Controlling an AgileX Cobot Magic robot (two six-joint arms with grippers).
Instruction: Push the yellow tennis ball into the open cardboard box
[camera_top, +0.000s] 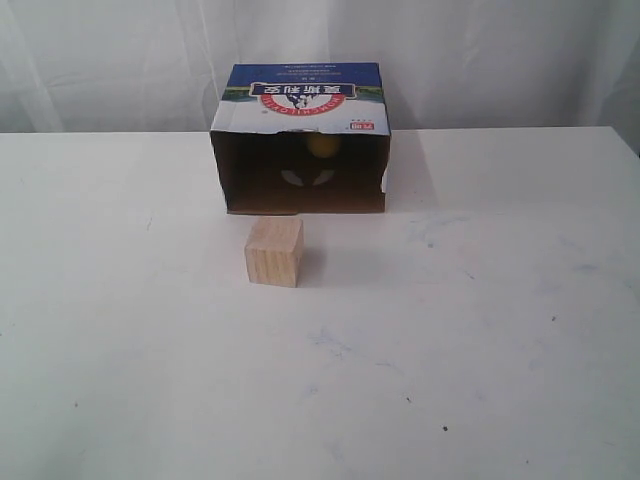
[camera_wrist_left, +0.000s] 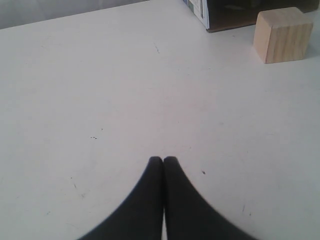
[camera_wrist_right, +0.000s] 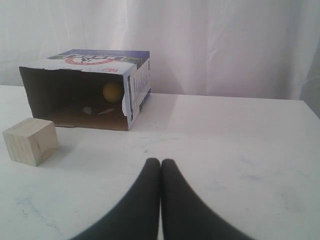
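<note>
The yellow tennis ball (camera_top: 323, 145) lies deep inside the open cardboard box (camera_top: 300, 100), against its dark back wall; the right wrist view shows the ball (camera_wrist_right: 113, 92) inside the box (camera_wrist_right: 136, 90) too. The box stands at the back middle of the white table, its opening facing the front. Only a corner of the box (camera_wrist_left: 200, 11) shows in the left wrist view. My left gripper (camera_wrist_left: 163, 160) is shut on nothing, above bare table far from the box. My right gripper (camera_wrist_right: 160, 162) is also shut and empty, well short of the box. Neither gripper shows in the exterior view.
A pale wooden cube (camera_top: 274, 251) sits on the table just in front of the box's opening, slightly to its left; the wrist views show this cube (camera_wrist_left: 282, 34) (camera_wrist_right: 30, 141) as well. A white curtain hangs behind the table (camera_top: 480, 330).
</note>
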